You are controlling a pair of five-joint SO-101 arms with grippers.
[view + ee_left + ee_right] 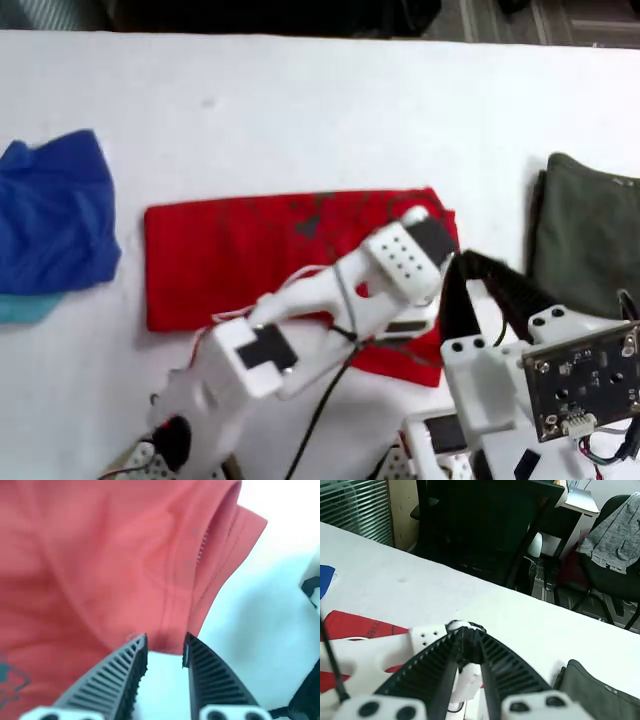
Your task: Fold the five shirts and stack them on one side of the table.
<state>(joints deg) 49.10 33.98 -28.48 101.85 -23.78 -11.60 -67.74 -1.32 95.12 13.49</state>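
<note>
Shirts look partly done. At the counter's (300, 110) left edge a crumpled blue cotton shirt (55, 210) lies over a pale teal cloth (18, 310), both seemingly unfolded. Mid-counter, the red cotton shirt (230, 250) is folded to a long rectangle and likely needs another fold. At the right edge a dark green shirt (590, 230) lies folded. Nothing is stacked yet.

Where the high view has an arm in the way, the left wrist view shows the left end effector (165, 647) spread at the red hem. The right wrist view shows the right end effector (465, 635) pressed together, empty.
</note>
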